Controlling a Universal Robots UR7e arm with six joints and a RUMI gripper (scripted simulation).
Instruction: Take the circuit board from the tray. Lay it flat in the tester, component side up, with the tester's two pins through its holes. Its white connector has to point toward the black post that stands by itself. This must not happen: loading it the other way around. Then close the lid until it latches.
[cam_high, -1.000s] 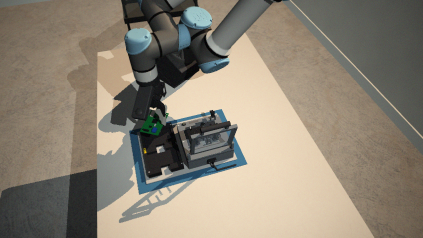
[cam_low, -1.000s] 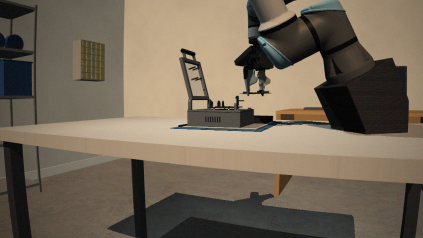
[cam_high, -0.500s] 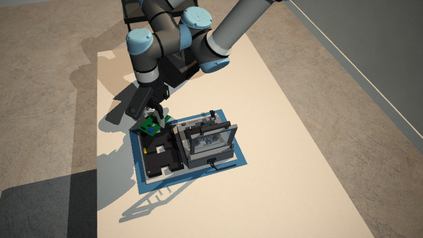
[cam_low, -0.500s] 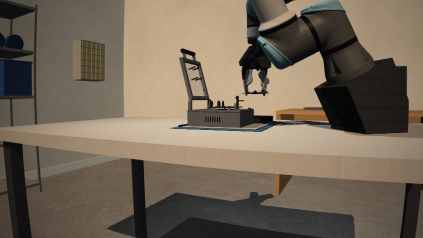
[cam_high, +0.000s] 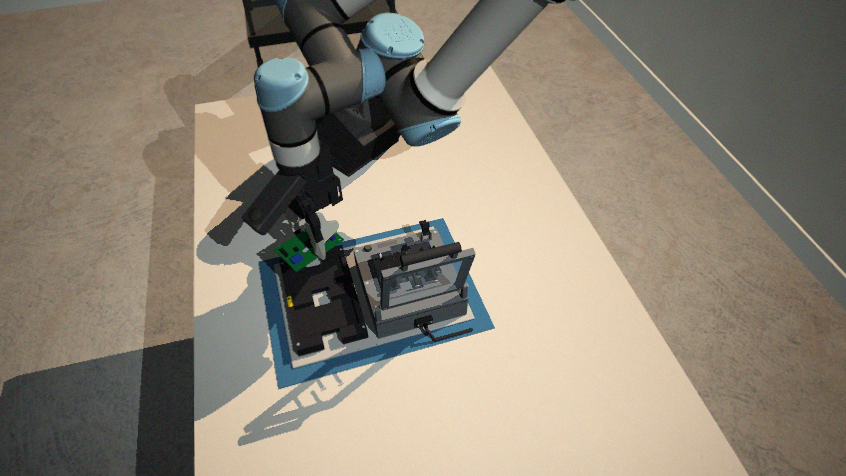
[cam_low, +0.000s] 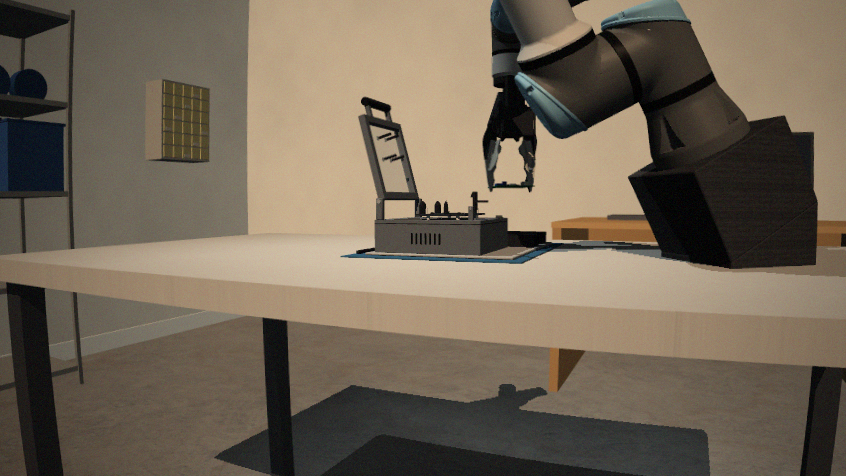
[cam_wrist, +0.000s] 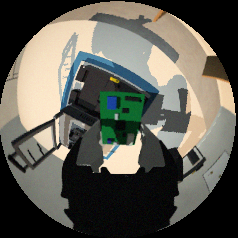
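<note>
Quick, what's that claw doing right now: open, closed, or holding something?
Gripper: closed on the green circuit board, held in the air above the tray.
</note>
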